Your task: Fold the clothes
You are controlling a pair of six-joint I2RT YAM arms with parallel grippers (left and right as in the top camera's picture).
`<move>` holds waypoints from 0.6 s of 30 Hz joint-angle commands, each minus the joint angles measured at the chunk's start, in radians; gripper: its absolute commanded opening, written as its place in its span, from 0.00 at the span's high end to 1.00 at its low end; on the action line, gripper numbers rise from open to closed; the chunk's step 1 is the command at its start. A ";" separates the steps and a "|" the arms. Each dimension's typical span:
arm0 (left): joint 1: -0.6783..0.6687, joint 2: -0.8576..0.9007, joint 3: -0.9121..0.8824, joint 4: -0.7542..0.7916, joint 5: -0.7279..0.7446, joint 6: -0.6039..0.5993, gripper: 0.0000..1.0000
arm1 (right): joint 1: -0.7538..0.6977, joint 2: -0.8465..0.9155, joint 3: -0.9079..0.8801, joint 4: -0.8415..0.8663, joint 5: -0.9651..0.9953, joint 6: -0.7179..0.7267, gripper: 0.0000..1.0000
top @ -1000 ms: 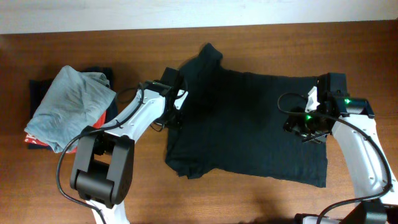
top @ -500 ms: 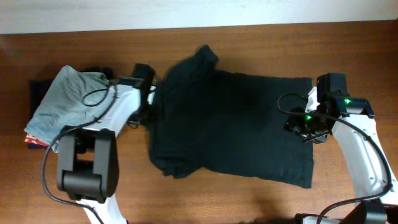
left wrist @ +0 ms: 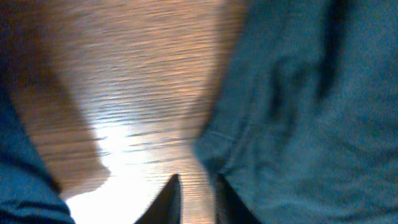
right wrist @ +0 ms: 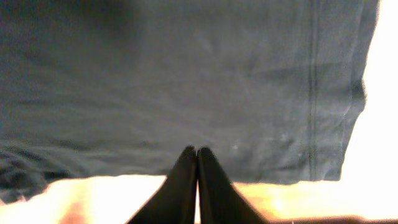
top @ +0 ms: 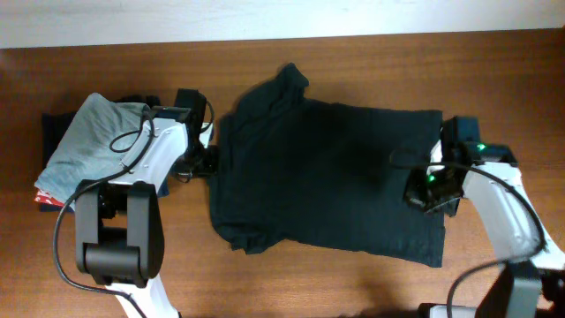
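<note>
The clothes (top: 327, 177), one black T-shirt, lie spread flat across the middle of the table, collar end toward the left. My left gripper (top: 196, 165) sits just off the shirt's left edge. In the left wrist view the left gripper (left wrist: 196, 180) is open by a narrow gap with bare wood between the fingertips, and the shirt's hem (left wrist: 214, 155) lies just to its right. My right gripper (top: 430, 190) hovers above the shirt's right edge. In the right wrist view the right gripper (right wrist: 198, 149) is shut, tips together in the air above the fabric (right wrist: 186, 74) just inside its hem.
A light grey-blue garment (top: 97, 146) lies crumpled on a stack of folded navy (top: 53, 124) and orange-red (top: 44, 201) clothes at the far left, close behind my left arm. Bare wooden table (top: 353, 283) surrounds the shirt.
The left gripper dragged the shirt's left side leftward, then came off it and now stands beside the edge. The right gripper went from open to shut above the right edge.
</note>
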 commanded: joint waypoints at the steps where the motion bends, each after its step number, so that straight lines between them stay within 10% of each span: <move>1: -0.035 -0.043 0.022 -0.001 0.060 0.071 0.90 | -0.006 0.034 -0.069 -0.005 0.008 0.081 0.96; 18: -0.147 -0.027 -0.222 0.328 0.049 0.141 0.92 | -0.006 0.054 -0.259 0.128 0.148 0.251 0.96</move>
